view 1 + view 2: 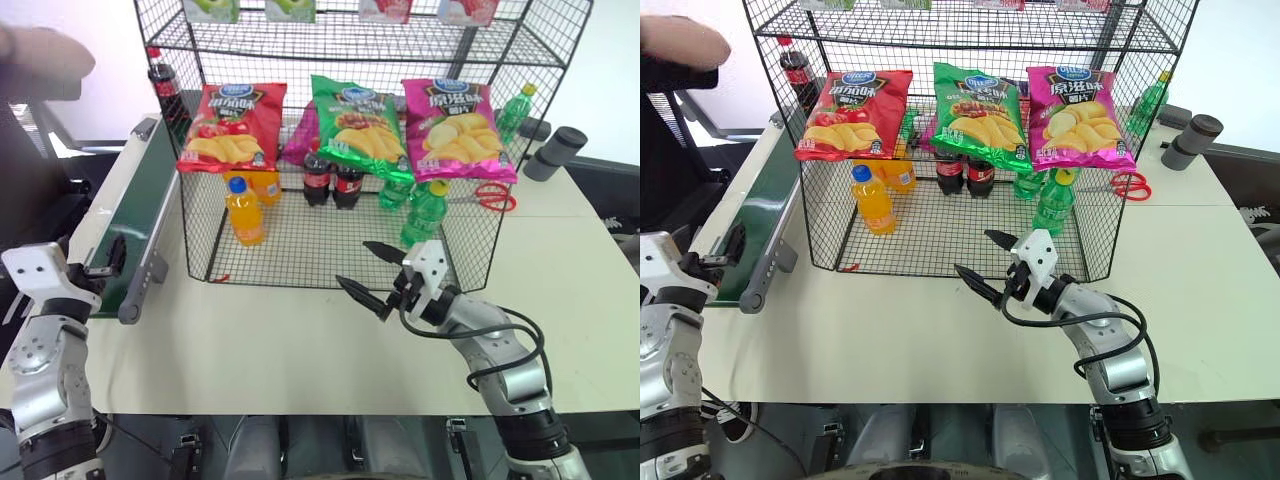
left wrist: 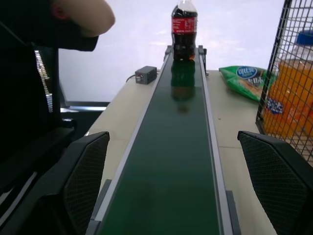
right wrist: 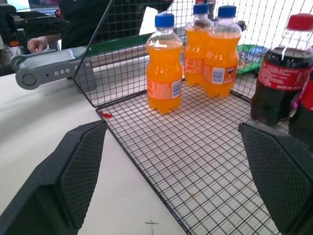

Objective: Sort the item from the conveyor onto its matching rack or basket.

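Observation:
The item, a small cola bottle (image 2: 184, 29) with a red cap and red label, stands upright at the far end of the dark green conveyor (image 2: 171, 147), also seen as the bottle (image 1: 163, 88) beside the rack's back left corner. My left gripper (image 2: 171, 137) is open at the belt's near end, looking down its length, with nothing between its fingers. The black wire rack (image 1: 300, 250) stands mid-table with red, green and pink crisp bags across its front. My right gripper (image 1: 352, 263) is open and empty just in front of the rack's front edge.
Inside the rack stand orange bottles (image 3: 164, 68), cola bottles (image 1: 330, 180) and green bottles (image 1: 425, 212). A person's hand (image 1: 40, 60) hovers at the far left above the belt. Red scissors (image 1: 490, 195) and grey cylinders (image 1: 555, 150) lie at the right. A small black box (image 2: 145, 74) sits by the belt.

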Motion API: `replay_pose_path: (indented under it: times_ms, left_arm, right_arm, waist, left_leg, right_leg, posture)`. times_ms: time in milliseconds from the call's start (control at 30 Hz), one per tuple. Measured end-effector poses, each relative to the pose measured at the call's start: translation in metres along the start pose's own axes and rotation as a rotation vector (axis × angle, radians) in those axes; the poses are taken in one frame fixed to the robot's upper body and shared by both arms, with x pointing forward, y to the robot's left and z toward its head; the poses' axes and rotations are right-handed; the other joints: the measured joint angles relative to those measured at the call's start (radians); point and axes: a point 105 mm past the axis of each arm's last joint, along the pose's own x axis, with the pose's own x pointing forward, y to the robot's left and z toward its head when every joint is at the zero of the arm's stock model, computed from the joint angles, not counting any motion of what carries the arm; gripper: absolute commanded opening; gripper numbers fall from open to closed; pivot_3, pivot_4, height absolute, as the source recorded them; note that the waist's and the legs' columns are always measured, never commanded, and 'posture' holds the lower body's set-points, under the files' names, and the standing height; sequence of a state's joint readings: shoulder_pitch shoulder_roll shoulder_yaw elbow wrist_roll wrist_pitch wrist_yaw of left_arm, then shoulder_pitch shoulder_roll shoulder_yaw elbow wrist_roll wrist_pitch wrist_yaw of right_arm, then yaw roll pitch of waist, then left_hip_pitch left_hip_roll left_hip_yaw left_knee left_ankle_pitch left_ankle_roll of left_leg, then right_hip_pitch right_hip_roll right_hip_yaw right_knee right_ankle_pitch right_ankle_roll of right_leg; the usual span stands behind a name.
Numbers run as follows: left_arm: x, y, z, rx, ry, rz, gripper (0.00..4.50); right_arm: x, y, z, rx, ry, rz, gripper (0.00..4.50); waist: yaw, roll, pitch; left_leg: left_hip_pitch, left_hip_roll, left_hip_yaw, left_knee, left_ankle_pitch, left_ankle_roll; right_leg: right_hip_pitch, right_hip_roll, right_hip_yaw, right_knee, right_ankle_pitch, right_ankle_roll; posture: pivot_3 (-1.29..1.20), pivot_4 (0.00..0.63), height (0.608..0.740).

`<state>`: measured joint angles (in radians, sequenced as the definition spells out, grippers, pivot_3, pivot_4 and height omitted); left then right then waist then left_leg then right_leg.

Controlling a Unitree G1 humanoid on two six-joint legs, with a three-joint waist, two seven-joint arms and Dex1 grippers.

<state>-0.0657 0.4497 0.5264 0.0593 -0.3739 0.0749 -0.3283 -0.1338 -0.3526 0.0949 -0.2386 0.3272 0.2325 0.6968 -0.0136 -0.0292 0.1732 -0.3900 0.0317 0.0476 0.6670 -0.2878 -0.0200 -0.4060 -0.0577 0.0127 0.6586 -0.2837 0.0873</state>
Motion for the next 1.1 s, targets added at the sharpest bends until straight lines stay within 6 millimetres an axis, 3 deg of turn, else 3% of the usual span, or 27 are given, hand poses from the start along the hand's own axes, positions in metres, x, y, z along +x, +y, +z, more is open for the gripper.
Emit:
replay_pose_path:
  times_ms: [1100]
  left_arm:
    - [-0.005, 0.008, -0.008, 0.032, 0.026, 0.037, 4.5]
  right_arm:
    - [0.006, 0.013, -0.004, -0.002, -0.008, 0.044, 4.47]
  waist:
    - [-0.001, 0.0, 0.0]
  left_leg:
    - [0.0, 0.0, 0.0, 0.0, 0.0, 0.0]
  right_leg:
    - [0.0, -0.001, 0.0, 0.0, 0.0, 0.0]
  posture:
    - [0.0, 0.15, 0.74]
